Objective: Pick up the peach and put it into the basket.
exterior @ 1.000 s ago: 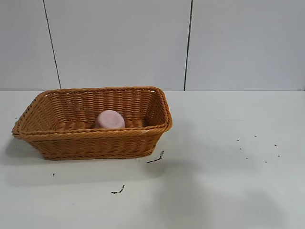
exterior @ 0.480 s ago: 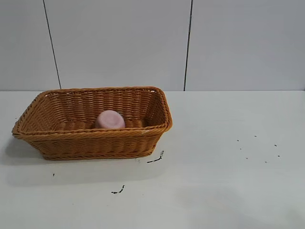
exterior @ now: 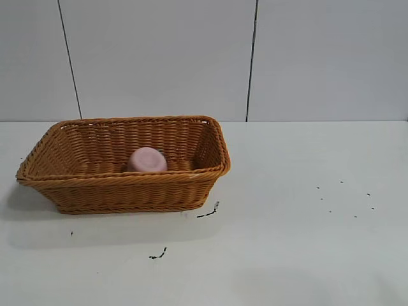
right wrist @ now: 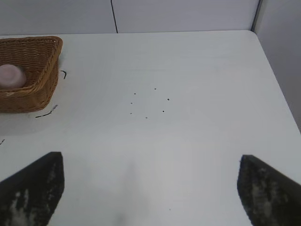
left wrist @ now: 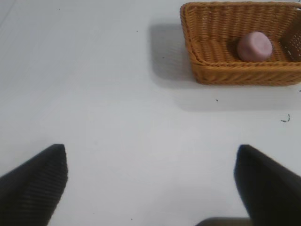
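The pale-pink peach (exterior: 146, 159) lies inside the orange-brown wicker basket (exterior: 127, 188) at the table's left. It also shows in the left wrist view (left wrist: 254, 46) within the basket (left wrist: 235, 73), and in the right wrist view (right wrist: 11, 76) within the basket (right wrist: 42, 89). My left gripper (left wrist: 150, 162) is open and empty, over bare table well away from the basket. My right gripper (right wrist: 150, 169) is open and empty, over bare table far from the basket. Neither arm shows in the exterior view.
The white table (exterior: 299, 210) carries small black specks (exterior: 344, 197) at the right and black marks (exterior: 208, 212) in front of the basket. A grey panelled wall (exterior: 255, 57) stands behind. The table's edge (right wrist: 277, 84) runs near the right gripper's side.
A faint shadow on the table's front right has faded and shifted toward the front edge. The basket and peach have not moved.
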Robot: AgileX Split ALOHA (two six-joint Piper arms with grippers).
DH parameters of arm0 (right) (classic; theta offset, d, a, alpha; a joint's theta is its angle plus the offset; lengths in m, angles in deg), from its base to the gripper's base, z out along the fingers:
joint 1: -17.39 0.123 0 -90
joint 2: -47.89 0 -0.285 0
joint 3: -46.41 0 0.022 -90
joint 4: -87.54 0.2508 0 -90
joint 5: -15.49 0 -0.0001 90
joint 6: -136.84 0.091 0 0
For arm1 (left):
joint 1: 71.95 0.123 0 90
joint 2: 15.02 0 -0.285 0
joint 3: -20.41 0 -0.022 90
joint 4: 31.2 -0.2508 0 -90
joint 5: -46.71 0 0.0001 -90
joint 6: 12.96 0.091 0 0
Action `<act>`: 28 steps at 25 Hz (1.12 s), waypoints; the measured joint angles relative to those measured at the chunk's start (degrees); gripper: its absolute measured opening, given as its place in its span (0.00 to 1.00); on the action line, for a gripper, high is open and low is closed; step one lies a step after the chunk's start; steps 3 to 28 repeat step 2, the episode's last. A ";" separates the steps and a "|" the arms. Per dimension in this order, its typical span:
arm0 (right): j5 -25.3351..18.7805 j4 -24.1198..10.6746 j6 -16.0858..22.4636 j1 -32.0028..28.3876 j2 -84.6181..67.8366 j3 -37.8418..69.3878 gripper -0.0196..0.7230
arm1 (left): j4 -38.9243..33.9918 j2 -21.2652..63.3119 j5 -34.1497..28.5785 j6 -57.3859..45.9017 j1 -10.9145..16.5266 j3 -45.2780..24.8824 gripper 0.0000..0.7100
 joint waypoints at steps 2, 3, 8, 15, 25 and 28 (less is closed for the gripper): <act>0.00 0.00 0.00 0.00 0.00 0.00 0.96 | 0.00 0.00 0.00 0.00 0.00 0.00 0.98; 0.00 0.00 0.00 0.00 0.00 0.00 0.96 | 0.00 0.00 0.00 0.00 0.00 0.00 0.98; 0.00 0.00 0.00 0.00 0.00 0.00 0.96 | 0.00 0.00 0.00 0.00 0.00 0.00 0.98; 0.00 0.00 0.00 0.00 0.00 0.00 0.96 | 0.00 0.00 0.00 0.00 0.00 0.00 0.98; 0.00 0.00 0.00 0.00 0.00 0.00 0.96 | 0.00 0.00 0.00 0.00 0.00 0.00 0.98; 0.00 0.00 0.00 0.00 0.00 0.00 0.96 | 0.00 0.00 0.00 0.00 0.00 0.00 0.98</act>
